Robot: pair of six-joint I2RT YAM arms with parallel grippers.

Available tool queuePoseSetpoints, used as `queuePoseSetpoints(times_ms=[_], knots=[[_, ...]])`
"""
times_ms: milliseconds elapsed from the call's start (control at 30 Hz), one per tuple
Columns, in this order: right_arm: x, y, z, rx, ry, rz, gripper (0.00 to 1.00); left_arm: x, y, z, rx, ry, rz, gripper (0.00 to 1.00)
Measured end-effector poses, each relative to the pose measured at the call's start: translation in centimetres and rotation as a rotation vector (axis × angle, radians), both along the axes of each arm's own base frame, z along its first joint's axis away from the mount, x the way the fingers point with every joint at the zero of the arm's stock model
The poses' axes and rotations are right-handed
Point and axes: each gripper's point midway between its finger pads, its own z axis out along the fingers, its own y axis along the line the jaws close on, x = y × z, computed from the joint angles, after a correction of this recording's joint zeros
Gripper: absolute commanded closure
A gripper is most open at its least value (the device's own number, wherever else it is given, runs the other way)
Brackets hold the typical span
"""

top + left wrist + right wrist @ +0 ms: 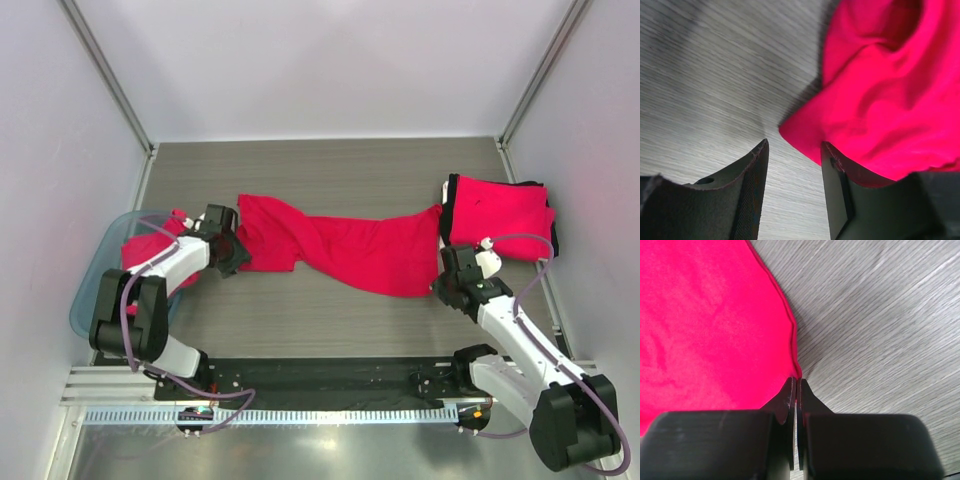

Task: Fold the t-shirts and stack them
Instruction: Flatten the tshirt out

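Note:
A red t-shirt [340, 245] lies stretched and rumpled across the middle of the table. My right gripper [447, 283] is shut on its hem at the shirt's lower right corner; the wrist view shows the jaws [796, 382] pinching the red edge [790, 330]. My left gripper [236, 256] is open at the shirt's left end, its jaws [792, 150] apart over bare table with a red fold [875, 115] lying against the right finger. A folded red shirt [498, 216] lies at the far right. More red cloth [150, 248] sits in the bin.
A clear blue plastic bin [95, 290] stands at the left edge of the table. White walls close in the table on the left, back and right. A black strip and a metal rail run along the near edge between the arm bases.

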Motion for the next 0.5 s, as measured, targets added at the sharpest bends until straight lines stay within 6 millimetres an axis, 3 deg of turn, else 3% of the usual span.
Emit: queuePoseSetpoints(times_ms=[133,200,300,500], knots=[[0.0,0.0,0.3,0.003,-0.014,0.004,0.99,-0.2,0.3,-1.2,0.021,0.036,0.006,0.54],[0.0,0.0,0.4,0.004,-0.015,0.005,0.99,0.1,0.3,-1.1,0.024,0.032,0.009,0.67],[0.0,0.0,0.4,0.002,-0.015,0.006,0.99,0.4,0.3,-1.5,0.026,0.037,0.011,1.00],[-0.2,0.0,0.4,0.001,-0.010,0.007,0.99,1.1,0.2,-1.5,0.025,0.031,0.012,1.00]])
